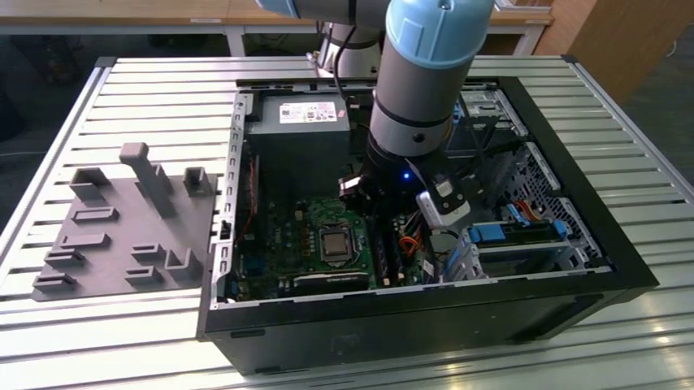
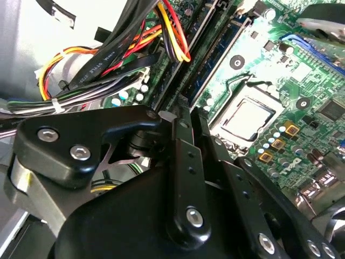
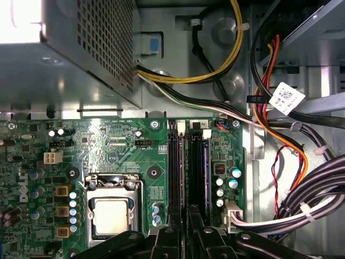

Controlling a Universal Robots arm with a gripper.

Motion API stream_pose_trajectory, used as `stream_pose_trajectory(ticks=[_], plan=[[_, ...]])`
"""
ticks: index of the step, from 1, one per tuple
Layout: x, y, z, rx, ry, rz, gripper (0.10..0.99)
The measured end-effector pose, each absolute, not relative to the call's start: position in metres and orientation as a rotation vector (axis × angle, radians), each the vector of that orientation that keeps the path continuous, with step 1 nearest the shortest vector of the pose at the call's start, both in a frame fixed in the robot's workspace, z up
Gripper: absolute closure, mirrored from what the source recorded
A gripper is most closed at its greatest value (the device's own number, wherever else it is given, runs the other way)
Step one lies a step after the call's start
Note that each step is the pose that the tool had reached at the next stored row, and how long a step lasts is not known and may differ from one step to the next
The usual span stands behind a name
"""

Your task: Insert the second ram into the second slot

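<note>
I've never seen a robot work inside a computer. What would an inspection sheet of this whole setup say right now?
Surface: slatted metal table carrying an open computer case.
Job's things: a dark-blue ram stick stands in one of the parallel memory slots beside the processor socket; whether it is fully seated cannot be told.
Clutter: grey holder tray with upright pegs, beside the case.
Grippers: gripper low over the memory slots; finger state cannot be told.
Cables: bundled yellow, black and red power wires running from the power supply; orange cable alongside.
Surroundings: wooden furniture behind the table.
</note>
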State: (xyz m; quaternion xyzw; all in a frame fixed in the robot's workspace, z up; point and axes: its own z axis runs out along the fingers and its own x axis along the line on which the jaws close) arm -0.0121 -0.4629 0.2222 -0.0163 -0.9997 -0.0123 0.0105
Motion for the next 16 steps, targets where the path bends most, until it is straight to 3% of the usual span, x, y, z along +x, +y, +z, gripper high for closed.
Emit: stream_pose_trajectory(ticks=[6, 8, 16], plan=[[-0.012, -0.4629, 0.2249, -0.051, -3.12, -0.039, 0.894], [-0.012, -0.4629, 0.2252, -0.051, -3.12, -0.038, 0.98], [-0.0121, -0.4629, 0.2238, -0.051, -3.12, -0.038, 0.98]])
